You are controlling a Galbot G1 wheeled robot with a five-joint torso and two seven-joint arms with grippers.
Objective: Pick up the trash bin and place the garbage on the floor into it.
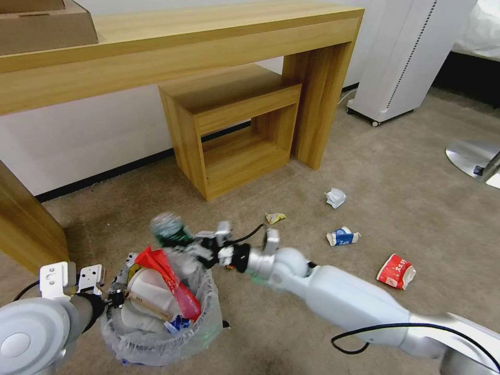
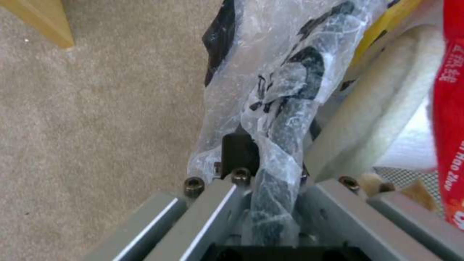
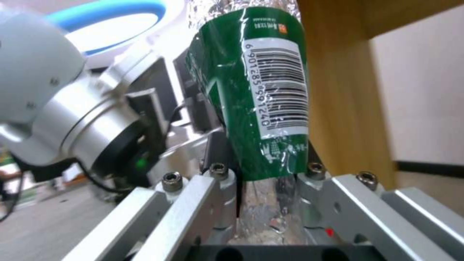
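Observation:
The trash bin, lined with a crinkled clear bag, hangs at the lower left with my left gripper shut on its rim. White slippers and a red wrapper lie inside it. My right gripper is shut on the clear bottle with a green label, held just above the bin's far rim; the label shows close between the fingers. On the beige carpet lie crumpled white paper, a yellow wrapper, a blue-white carton and a red wrapper.
A long wooden desk stands against the wall with a small wooden shelf unit under it. A white appliance on casters is at the back right, and a round metal stand base sits at the right edge.

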